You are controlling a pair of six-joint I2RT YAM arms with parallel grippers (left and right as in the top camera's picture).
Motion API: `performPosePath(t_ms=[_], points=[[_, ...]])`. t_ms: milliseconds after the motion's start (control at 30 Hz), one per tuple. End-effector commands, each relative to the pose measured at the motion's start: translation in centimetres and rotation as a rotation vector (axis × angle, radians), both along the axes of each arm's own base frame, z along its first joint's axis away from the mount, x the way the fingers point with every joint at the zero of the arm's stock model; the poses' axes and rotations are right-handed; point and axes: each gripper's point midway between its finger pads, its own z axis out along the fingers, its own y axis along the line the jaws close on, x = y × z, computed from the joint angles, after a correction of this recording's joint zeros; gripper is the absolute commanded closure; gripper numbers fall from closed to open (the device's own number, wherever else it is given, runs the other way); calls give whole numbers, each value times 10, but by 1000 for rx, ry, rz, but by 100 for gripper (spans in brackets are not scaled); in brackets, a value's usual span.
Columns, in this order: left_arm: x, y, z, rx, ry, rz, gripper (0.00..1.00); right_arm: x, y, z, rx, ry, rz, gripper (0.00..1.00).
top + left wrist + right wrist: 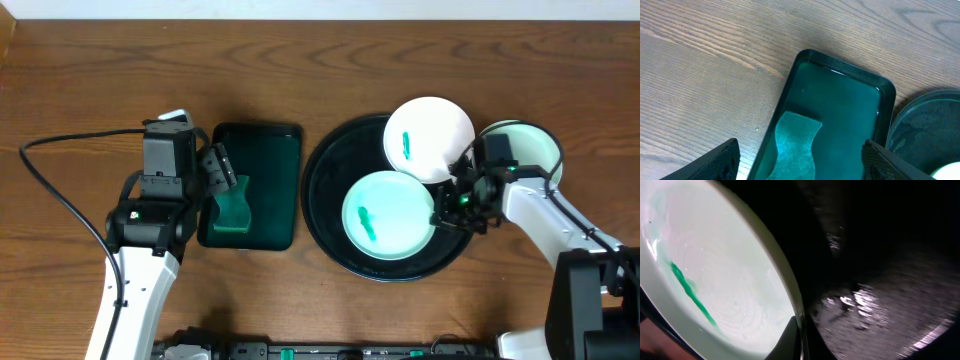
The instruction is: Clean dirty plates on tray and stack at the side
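The black round tray (pixel 325 215) holds two plates. One plate (pixel 385 215) lies flat with a green smear. A second smeared plate (pixel 430 135) sits tilted over the tray's far rim and overlaps the first. My right gripper (pixel 457 185) is shut on the flat plate's rim; the right wrist view shows the rim (pixel 785 280) pinched between the fingers (pixel 801 345). A third plate (pixel 530 150) lies on the table right of the tray, partly under my right arm. My left gripper (pixel 225 180) is open and empty above a green sponge (pixel 792 145).
The sponge (pixel 233 205) lies in a dark green rectangular tray (pixel 270 160) left of the black tray. This tray also shows in the left wrist view (pixel 840 100). A black cable (pixel 60 190) loops over the wooden table at the left.
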Motion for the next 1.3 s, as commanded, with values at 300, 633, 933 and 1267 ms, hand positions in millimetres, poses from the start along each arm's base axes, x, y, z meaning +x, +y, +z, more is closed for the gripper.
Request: performPosePath(t_ms=[300,633,933,1267], points=[[4,3,8,12,-18,12,22,3,43,-1,-70,-17,-95,98],[4,3,8,12,-18,12,22,7,48,2,-65,-51,-55,71],[4,3,8,12,-18,12,22,35,57,29,-62,-201,132,62],[4,3,8,12,-18,12,22,60,40,44,-205,-317,227,59]])
